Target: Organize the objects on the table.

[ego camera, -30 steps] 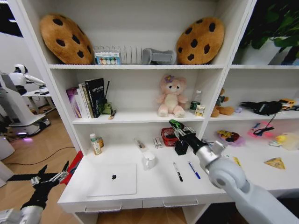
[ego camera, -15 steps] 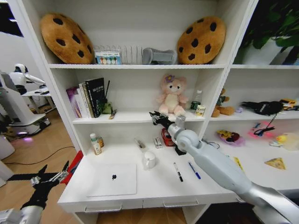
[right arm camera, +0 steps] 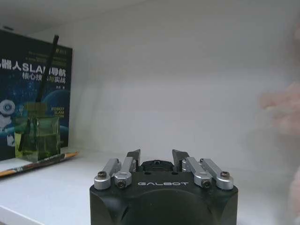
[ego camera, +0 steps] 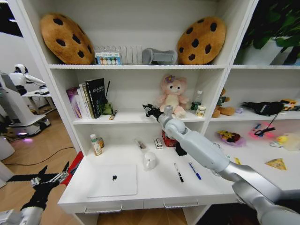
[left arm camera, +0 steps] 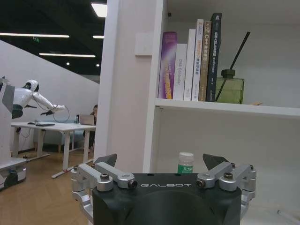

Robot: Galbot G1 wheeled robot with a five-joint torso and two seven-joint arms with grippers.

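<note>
On the white table (ego camera: 154, 187) a silver laptop (ego camera: 112, 180) lies closed at the left. A black pen (ego camera: 178, 172) and a blue pen (ego camera: 195, 171) lie side by side at the right. My right gripper (ego camera: 147, 111) reaches over the middle shelf, left of the pink plush. In the right wrist view the right gripper (right arm camera: 155, 157) has its fingers drawn close on a tiny dark green item (right arm camera: 155, 164), above the shelf board. My left gripper (ego camera: 47, 178) hangs open off the table's left end, and the left gripper (left arm camera: 161, 161) holds nothing.
A white mug (ego camera: 150, 161), a red basket (ego camera: 169, 139) and a green-labelled bottle (ego camera: 95, 144) stand at the back of the table. Books (ego camera: 89, 98) and a green diffuser bottle (right arm camera: 36, 138) with a pencil (right arm camera: 37, 163) occupy the middle shelf's left; a small can (ego camera: 200, 111) stands right of the plush.
My right arm has swung forward and to the left, from above the back of the table to the middle shelf. The left arm has not moved.
</note>
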